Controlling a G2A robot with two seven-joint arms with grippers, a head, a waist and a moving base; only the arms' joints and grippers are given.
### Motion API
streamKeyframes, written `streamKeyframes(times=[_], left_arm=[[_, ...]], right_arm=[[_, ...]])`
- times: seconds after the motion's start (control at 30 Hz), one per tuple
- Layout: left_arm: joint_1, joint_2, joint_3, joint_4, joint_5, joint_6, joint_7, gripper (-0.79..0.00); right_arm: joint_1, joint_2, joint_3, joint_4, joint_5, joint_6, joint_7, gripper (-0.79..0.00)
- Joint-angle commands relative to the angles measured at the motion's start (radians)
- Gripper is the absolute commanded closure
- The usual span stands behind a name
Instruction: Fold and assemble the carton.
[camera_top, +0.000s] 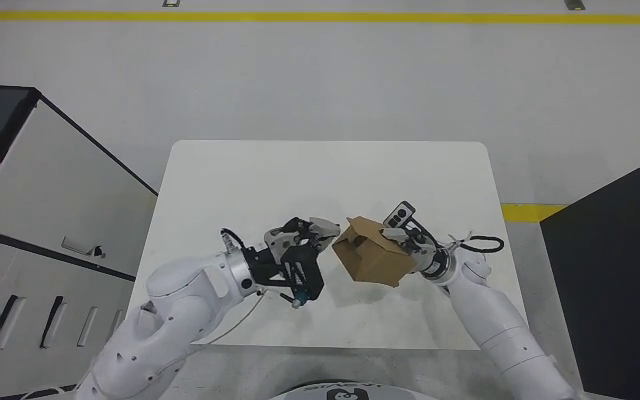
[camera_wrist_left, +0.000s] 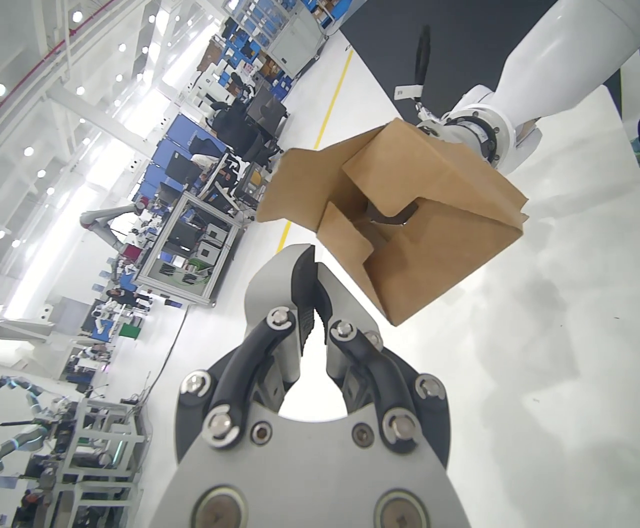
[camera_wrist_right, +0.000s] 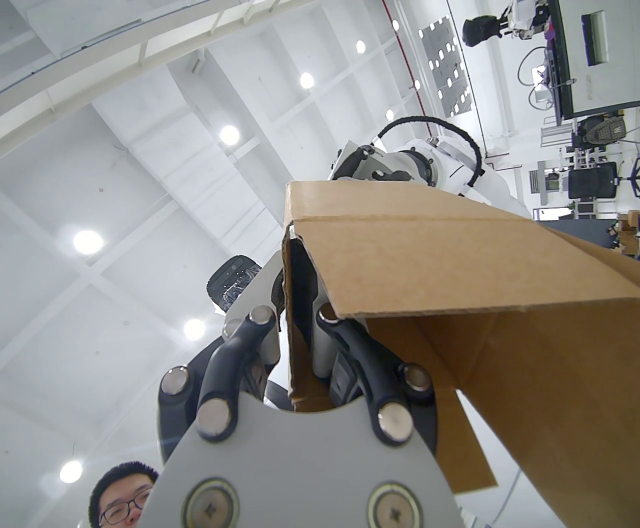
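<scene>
A brown carton (camera_top: 372, 251) hangs tilted above the white table (camera_top: 250, 180), near its front middle. My right gripper (camera_wrist_right: 299, 305) is shut on one wall of the carton (camera_wrist_right: 450, 280), clamping it at the carton's right end. In the left wrist view the carton (camera_wrist_left: 425, 240) shows its interlocking end flaps, partly folded in with a small gap at the centre. My left gripper (camera_wrist_left: 316, 280) is shut with nothing held, its tips just short of the carton's left end. From above, the left gripper (camera_top: 318, 236) sits beside the carton's left face.
A small black device (camera_top: 400, 212) is mounted on my right wrist. A light grey cabinet (camera_top: 40, 180) stands to the table's left and a black panel (camera_top: 600, 280) to its right. The table's back half is bare.
</scene>
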Motion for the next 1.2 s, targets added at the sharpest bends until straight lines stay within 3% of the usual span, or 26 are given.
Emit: streamKeyframes(times=[0.0, 0.3, 0.57, 0.8, 1.17], left_arm=[[0.017, 0.003, -0.024, -0.019, 0.006, 0.005, -0.002, 0.0], [0.066, 0.009, -0.075, -0.051, 0.013, 0.01, 0.011, 0.0], [0.062, 0.008, -0.036, -0.044, 0.042, -0.006, 0.012, 0.0], [0.033, 0.002, 0.01, -0.024, 0.056, -0.013, -0.009, 0.0], [0.029, 0.0, 0.018, -0.027, 0.046, -0.016, -0.02, 0.0]], right_arm=[[-0.001, 0.0, 0.003, 0.001, -0.006, -0.005, -0.005, 0.0], [-0.009, 0.011, 0.029, 0.0, -0.142, -0.066, -0.114, 0.0], [-0.028, 0.024, 0.043, -0.049, -0.275, -0.106, -0.177, 0.0], [-0.04, 0.024, 0.046, -0.077, -0.253, -0.145, -0.149, 0.0], [-0.052, 0.022, 0.054, -0.093, -0.185, -0.175, -0.111, 0.0]])
